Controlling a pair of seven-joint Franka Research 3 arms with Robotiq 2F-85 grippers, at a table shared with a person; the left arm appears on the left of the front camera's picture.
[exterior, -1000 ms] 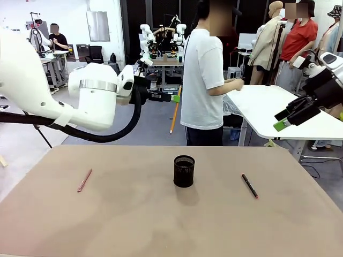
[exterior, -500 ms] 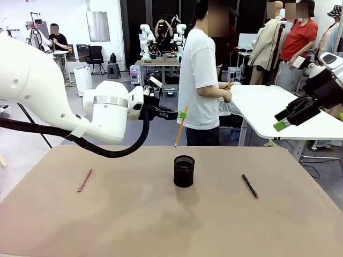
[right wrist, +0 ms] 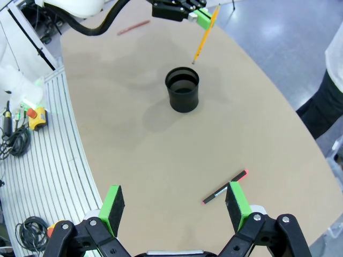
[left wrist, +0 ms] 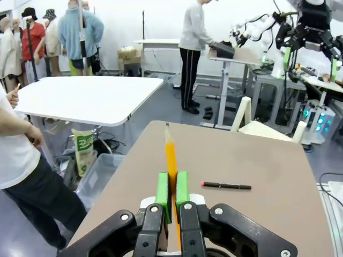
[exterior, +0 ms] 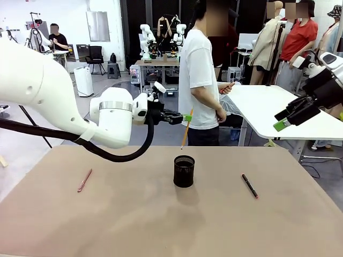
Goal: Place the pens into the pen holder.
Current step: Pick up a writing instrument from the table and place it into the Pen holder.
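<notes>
**One pencil gripped above the cup, two pens flat on the table**

The tan, round-edged tabletop (exterior: 134, 225) carries one cup and two of the three pens.

The left gripper (exterior: 186, 117) has its jaws pinched tight on the yellow-orange pencil (exterior: 185, 134). The right gripper (exterior: 280, 126) hangs at 3 o'clock off the table, jaws spread wide and holding nothing.

The black wire-mesh cylindrical pen holder (exterior: 184, 171) stands upright mid-table.

The pencil hangs near-vertical, tip up, top leaning toward 1 o'clock, its eraser end over the cup's 12 o'clock side.

The pinkish-red pen (exterior: 84, 180) lies at the cup's 9 o'clock, its long axis running 7 to 1.

The black pen (exterior: 250, 186) lies at 3 o'clock, its long axis running 11 to 5.
</notes>
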